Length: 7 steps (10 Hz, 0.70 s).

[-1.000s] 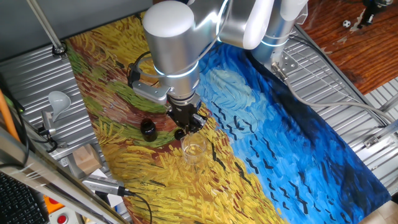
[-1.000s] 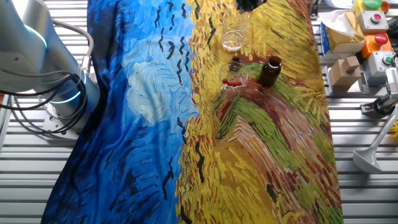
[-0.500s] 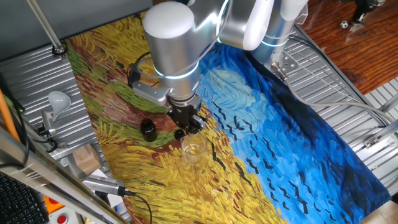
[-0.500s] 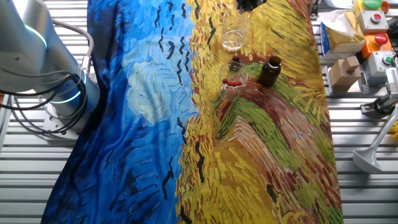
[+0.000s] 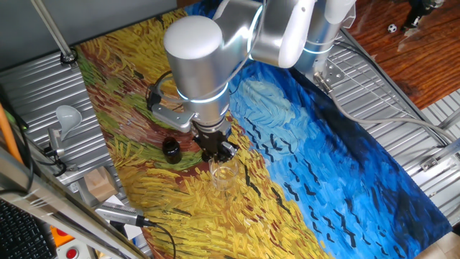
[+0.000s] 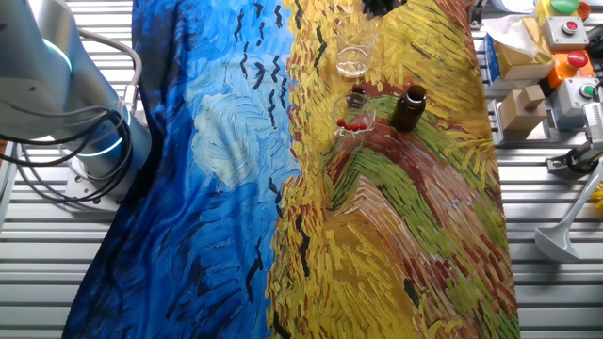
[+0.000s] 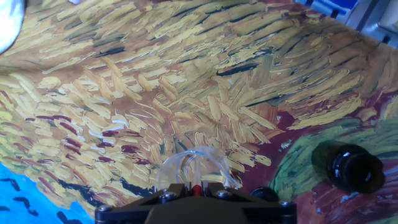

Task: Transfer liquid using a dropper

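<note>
The silver arm (image 5: 215, 50) reaches down over the yellow half of the painted cloth (image 6: 405, 235), its wrist vertical and the black gripper (image 5: 218, 150) pointing straight down, just above a clear empty glass (image 5: 223, 174); a dark brown bottle (image 5: 171, 149) stands just to one side of the gripper. In the other fixed view the gripper is almost wholly cut off at the top edge; below it stand the empty glass (image 6: 353, 55), a second small glass (image 6: 353, 115) holding red-bulbed droppers (image 6: 353, 124), and the brown bottle (image 6: 409, 107) beside it. In the hand view a spot of red, seemingly a dropper's bulb (image 7: 196, 187), shows at the gripper housing, over the glass rim (image 7: 186, 162); the bottle's mouth (image 7: 354, 169) lies to the right; the jaws are clenched.
</note>
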Available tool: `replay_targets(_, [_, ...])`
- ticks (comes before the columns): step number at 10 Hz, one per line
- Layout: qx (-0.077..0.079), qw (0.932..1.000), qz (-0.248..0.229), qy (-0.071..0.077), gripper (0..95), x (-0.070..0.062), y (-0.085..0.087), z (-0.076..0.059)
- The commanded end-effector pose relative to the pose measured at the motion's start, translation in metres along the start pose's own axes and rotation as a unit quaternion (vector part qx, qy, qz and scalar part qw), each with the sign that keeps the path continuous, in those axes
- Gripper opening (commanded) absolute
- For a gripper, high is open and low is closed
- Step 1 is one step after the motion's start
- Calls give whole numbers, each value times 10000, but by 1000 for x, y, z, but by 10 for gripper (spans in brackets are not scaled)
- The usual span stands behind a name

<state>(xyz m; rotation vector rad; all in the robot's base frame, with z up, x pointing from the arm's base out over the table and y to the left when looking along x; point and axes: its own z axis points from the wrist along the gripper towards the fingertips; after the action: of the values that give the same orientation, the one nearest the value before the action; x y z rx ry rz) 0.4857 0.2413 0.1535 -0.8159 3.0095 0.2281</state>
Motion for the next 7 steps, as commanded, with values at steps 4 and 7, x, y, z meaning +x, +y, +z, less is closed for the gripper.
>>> replay_targets(4, [-28,10000,-50,-17,0,6,-4,9])
replay_targets(7, [-59,9999,-71,-52,0,10,-6,16])
